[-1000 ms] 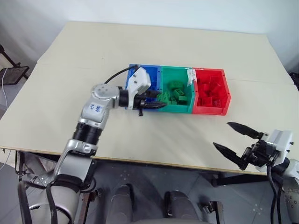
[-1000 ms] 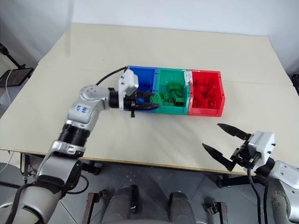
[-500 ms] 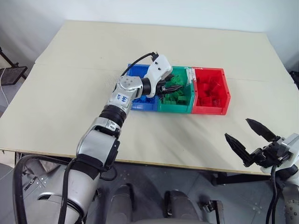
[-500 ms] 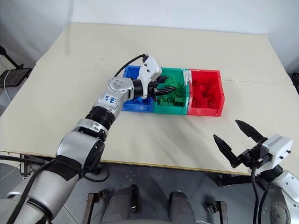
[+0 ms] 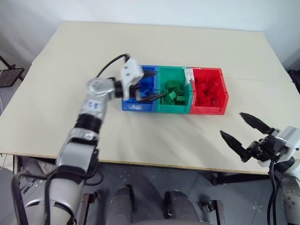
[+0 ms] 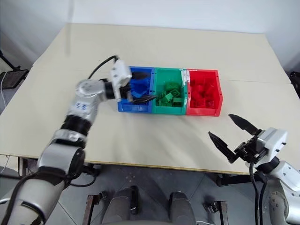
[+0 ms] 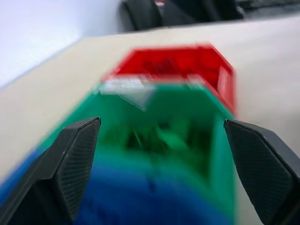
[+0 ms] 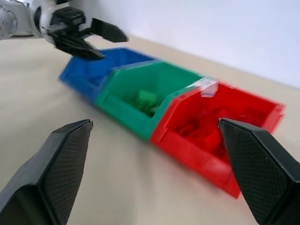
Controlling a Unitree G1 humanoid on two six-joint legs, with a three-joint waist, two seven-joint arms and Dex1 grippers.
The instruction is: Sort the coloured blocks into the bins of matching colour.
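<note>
The left gripper has opened and drawn back over the blue open-top plastic bin.

- The two head views look forward and down from above the tabletop, the bins at frame centre; they share almost the whole scene.
- The left wrist view looks close along the row of bins from its blue end, between its own pincer fingers.
- The right wrist view faces the bins from further off, low over the tabletop, its pincer fingers in the lower corners; the left pincer sits upper left.
</note>
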